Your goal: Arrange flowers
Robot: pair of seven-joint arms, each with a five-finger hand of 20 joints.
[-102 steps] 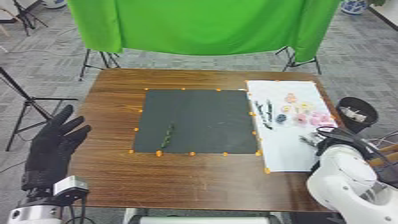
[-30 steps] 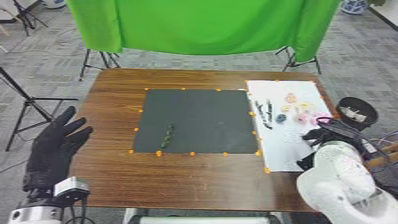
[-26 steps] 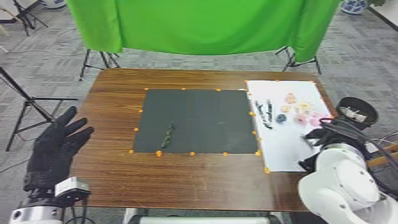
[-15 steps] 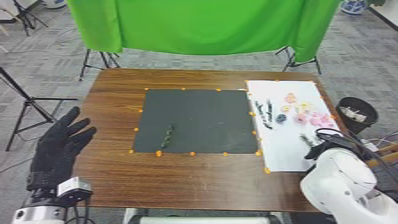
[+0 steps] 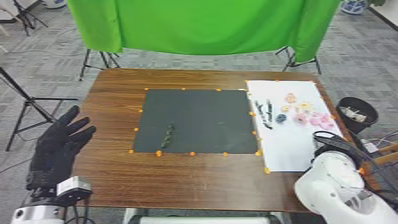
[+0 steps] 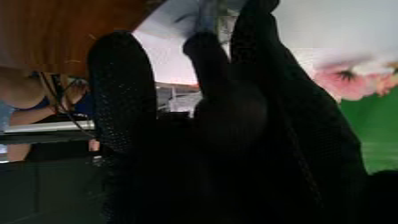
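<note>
In the head view, my left hand is open over the table's left edge. My right hand is at the white sheet's right edge. The right wrist view shows my right hand with a thin grey-green sprig pinched at its fingertips. One green stem lies on the dark mat. On the sheet lie dark stems, a dark blue flower, pink flowers and yellowish flowers. A pink flower also shows in the right wrist view.
The brown table has orange markers around the mat. A black bin stands close to its right edge. Beyond the far edge hangs a green cloth on stands. A black tripod stands at the left.
The grey-green sprig that lay on the sheet by my right hand is gone from that spot. My right hand has drawn slightly back and right; the left hand has shifted very little.
</note>
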